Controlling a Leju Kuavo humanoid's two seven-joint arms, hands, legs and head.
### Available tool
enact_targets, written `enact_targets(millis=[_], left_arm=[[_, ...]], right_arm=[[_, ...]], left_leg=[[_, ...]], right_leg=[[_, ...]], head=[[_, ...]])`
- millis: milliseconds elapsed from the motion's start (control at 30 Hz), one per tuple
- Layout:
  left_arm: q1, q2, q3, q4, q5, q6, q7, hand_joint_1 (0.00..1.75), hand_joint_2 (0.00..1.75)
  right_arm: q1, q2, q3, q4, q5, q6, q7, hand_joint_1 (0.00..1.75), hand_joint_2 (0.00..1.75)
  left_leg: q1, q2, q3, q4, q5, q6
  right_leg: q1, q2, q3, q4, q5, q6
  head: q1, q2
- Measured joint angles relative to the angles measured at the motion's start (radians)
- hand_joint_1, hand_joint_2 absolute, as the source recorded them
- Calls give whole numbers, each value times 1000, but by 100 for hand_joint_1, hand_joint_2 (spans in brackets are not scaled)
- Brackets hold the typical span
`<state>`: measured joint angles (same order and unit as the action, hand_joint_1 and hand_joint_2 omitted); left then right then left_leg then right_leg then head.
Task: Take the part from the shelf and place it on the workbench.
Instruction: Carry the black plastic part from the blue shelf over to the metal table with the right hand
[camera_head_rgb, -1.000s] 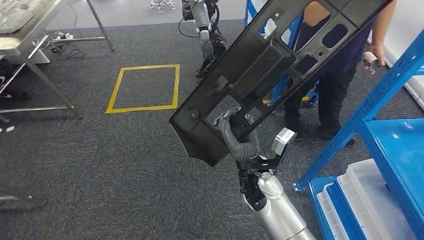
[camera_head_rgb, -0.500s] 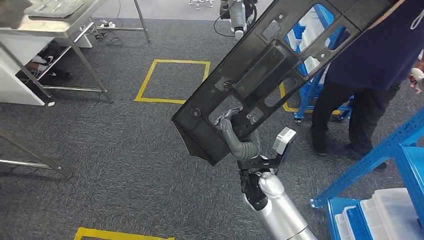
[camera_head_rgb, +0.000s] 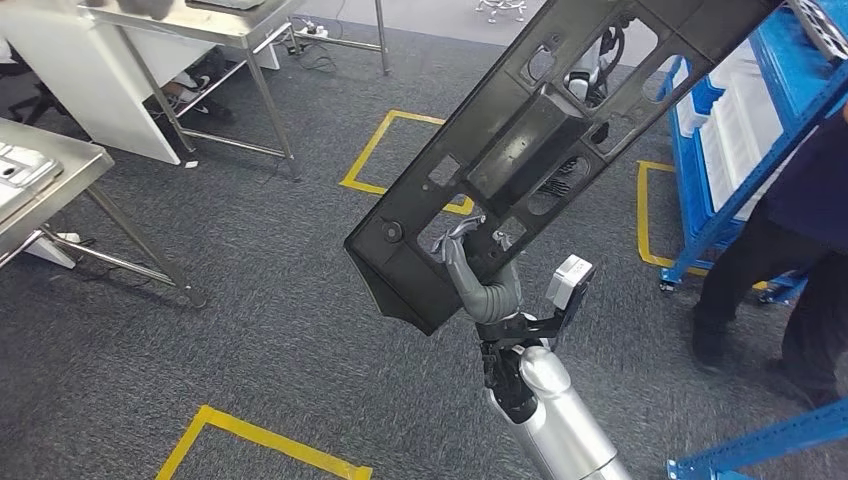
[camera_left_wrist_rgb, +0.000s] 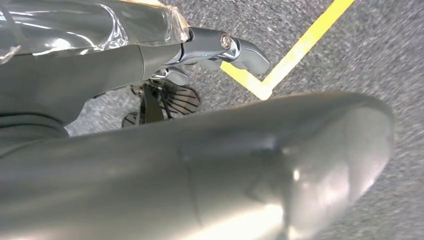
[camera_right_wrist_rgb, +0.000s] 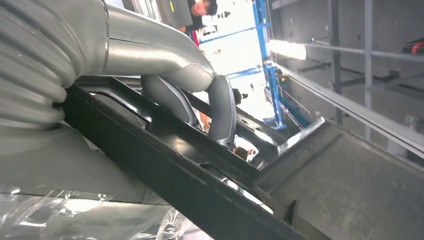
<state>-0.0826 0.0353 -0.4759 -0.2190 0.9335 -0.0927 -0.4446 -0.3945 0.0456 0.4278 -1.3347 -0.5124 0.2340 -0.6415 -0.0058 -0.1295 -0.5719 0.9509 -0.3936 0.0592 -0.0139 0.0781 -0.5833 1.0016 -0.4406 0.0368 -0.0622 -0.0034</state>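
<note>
From high on our body we look down at grey carpet (camera_head_rgb: 250, 330). Each wrist camera sits close behind its hand. Head and right wrist views share the black part (camera_head_rgb: 540, 140) at one o'clock.

one black part (camera_head_rgb: 540, 150), two metal tables (camera_head_rgb: 45, 185), at least two people, two blue shelves (camera_head_rgb: 735, 120)

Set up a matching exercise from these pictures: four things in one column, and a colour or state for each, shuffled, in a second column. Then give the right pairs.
Things:
1. black part
2. floor tape
3. shelf frame
4. table

Colours or states:
A. blue, with pale trays on it
B. yellow, laid on the grey carpet
C. held up at a slant by the right hand
D. metal, standing on thin legs

Pairs: 1-C, 2-B, 3-A, 4-D
</note>
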Motion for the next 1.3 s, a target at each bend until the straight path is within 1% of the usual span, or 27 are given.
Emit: enact_targets(millis=[33, 100, 133, 167, 233, 267, 300, 333, 367, 400, 433, 500, 567, 633, 700, 767, 833, 867, 900, 933, 1000, 1067, 1133, 1167, 1200, 1267, 1300], left_arm=[[0, 0, -1, 0, 0, -3, -3, 0, 0], [4, 0, -2, 0, 4, -10, -11, 0, 0], [7, 0, -3, 0, 7, -14, -15, 0, 0], [9, 0, -3, 0, 13, -20, -20, 0, 0], [7, -1, -4, 0, 34, -37, -31, 0, 0], [5, -1, -3, 0, 49, -50, -38, 0, 0], [3, -1, -3, 0, 64, -64, -45, 0, 0], [4, -1, -3, 0, 78, -79, -50, 0, 0], [5, -2, -2, 0, 91, -93, -55, 0, 0], [6, -2, -1, 0, 105, -107, -59, 0, 0], [7, -2, 1, 0, 118, -121, -62, 0, 0], [5, -1, 5, 0, 132, -146, -66, 0, 0], [3, -2, 6, 0, 130, -157, -59, 0, 0], [6, -2, 6, 0, 124, -158, -47, 0, 0], [10, -4, 6, 0, 116, -165, -43, 0, 0], [9, -6, 6, 0, 112, -183, -47, 0, 0], [7, -9, 6, 0, 110, -208, -56, 0, 0], [7, -11, 6, 0, 107, -220, -60, 0, 0], [9, -14, 6, 0, 101, -234, -65, 0, 0], [10, -16, 5, 0, 92, -247, -71, 0, 0], [8, -19, 4, 0, 67, -262, -86, 0, 0], [2, -20, 2, 0, 52, -254, -105, 0, 0], [-2, -21, 1, 0, 68, -252, -120, 0, 0], [-4, -21, 1, 0, 79, -254, -118, 0, 0], [-7, -21, 0, 0, 87, -255, -112, 0, 0], [-20, -21, 0, 0, 92, -242, -90, 0, 0], [-25, -22, 0, 0, 95, -235, -81, 0, 0]], right_arm=[[1, -1, 0, 0, 0, -2, 0, 175, 175], [1, -1, 0, 0, -2, -5, 0, 175, 175], [1, -1, 0, -1, -3, -6, 0, 175, 175], [0, -1, 0, -3, -4, -7, 0, 175, 175], [0, -1, 0, -6, -10, -7, 4, 175, 175], [1, -2, 0, -7, -13, -7, 8, 175, 175], [3, -2, 0, -7, -16, -7, 13, 175, 175], [5, -3, 0, -7, -18, -8, 18, 175, 175], [6, -3, 0, -7, -20, -8, 22, 175, 175], [7, -3, 0, -7, -22, -10, 25, 175, 175], [7, -3, 0, -7, -25, -11, 28, 175, 175], [7, -4, 0, -7, -30, -17, 32, 175, 175], [9, -6, -1, -8, -31, -25, 37, 175, 175], [14, -8, -1, -11, -31, -38, 44, 175, 175], [20, -13, -3, -19, -31, -60, 53, 175, 175], [30, -23, -6, -29, -32, -83, 59, 175, 175], [45, -36, -10, -33, -35, -99, 62, 175, 175], [52, -41, -13, -33, -40, -103, 63, 175, 175], [58, -45, -15, -35, -47, -105, 64, 175, 175], [60, -47, -16, -37, -55, -104, 63, 175, 175], [59, -51, -18, -42, -66, -101, 58, 175, 175], [56, -56, -20, -48, -70, -101, 51, 175, 175], [53, -58, -21, -55, -83, -104, 48, 175, 175], [50, -58, -22, -58, -90, -105, 49, 175, 175], [48, -58, -23, -61, -97, -105, 49, 175, 175], [46, -59, -24, -69, -102, -105, 51, 175, 175], [47, -60, -25, -72, -104, -105, 52, 175, 175]], left_leg=[[2, -12, -4, 1, -1, -6], [5, -33, -10, -1, 1, -18], [5, -20, -15, 6, -4, -23], [4, 7, -27, 29, -16, -29], [3, 85, -79, 138, -69, -38], [5, 106, -119, 216, -100, -43], [8, 116, -156, 284, -123, -45], [9, 119, -179, 322, -129, -46], [10, 122, -187, 329, -121, -46], [10, 126, -165, 280, -91, -45], [9, 138, -127, 202, -52, -41], [-3, 179, -49, 53, 1, -31], [-14, 193, -24, 5, 8, -22], [-12, 167, -23, 0, 11, -15], [-3, 143, -15, -9, 15, -6], [4, 119, -9, -12, 16, 0], [6, 89, -8, -12, 15, 2], [8, 74, -8, -11, 15, 2], [9, 58, -8, -10, 14, 1], [12, 44, -7, -8, 13, -1], [16, 16, -10, 2, 7, -11], [16, -9, -17, 11, 1, -24], [18, -29, -24, 11, 2, -35], [20, -26, -26, 13, 2, -38], [19, -7, -31, 23, -4, -41], [15, 65, -70, 110, -51, -46], [13, 97, -106, 186, -87, -49]], right_leg=[[-1, 12, 11, -25, 5, -2], [4, -12, 11, -28, 5, -14], [5, -25, 14, -30, 5, -21], [5, -39, 17, -33, 5, -27], [7, -67, 25, -37, 2, -39], [10, -83, 28, -37, -1, -42], [12, -97, 29, -37, -4, -44], [13, -111, 31, -37, -7, -45], [15, -125, 33, -37, -11, -46], [15, -138, 37, -37, -14, -45], [16, -150, 43, -37, -19, -44], [20, -173, 53, -37, -29, -37], [23, -193, 59, -37, -36, -28], [23, -209, 64, -40, -41, -19], [20, -168, 55, -7, -65, -8], [15, -102, 1, 109, -120, 0], [12, -81, -80, 248, -167, 5], [10, -80, -104, 278, -165, 7], [8, -79, -111, 269, -144, 9], [4, -75, -97, 221, -107, 12], [-9, -36, -35, 74, -30, 21], [-15, -6, 0, -5, -3, 17], [-10, -22, 1, -9, -4, 1], [-9, -34, 1, -10, -3, -6], [-8, -45, 2, -10, -2, -12], [-6, -71, 4, -12, -2, -23], [-3, -84, 5, -12, -3, -27]], head=[[0, 0], [0, 0], [0, 0], [-2, 0], [-4, 0], [-5, 0], [-6, 0], [-6, 0], [-6, 0], [-6, 0], [-6, 0], [-5, 0], [-4, 0], [-4, 0], [-3, 0], [-1, 0], [1, 0], [1, 0], [2, 0], [2, 0], [3, 0], [3, 0], [4, 0], [4, 0], [3, 0], [-1, 0], [-3, 0]])
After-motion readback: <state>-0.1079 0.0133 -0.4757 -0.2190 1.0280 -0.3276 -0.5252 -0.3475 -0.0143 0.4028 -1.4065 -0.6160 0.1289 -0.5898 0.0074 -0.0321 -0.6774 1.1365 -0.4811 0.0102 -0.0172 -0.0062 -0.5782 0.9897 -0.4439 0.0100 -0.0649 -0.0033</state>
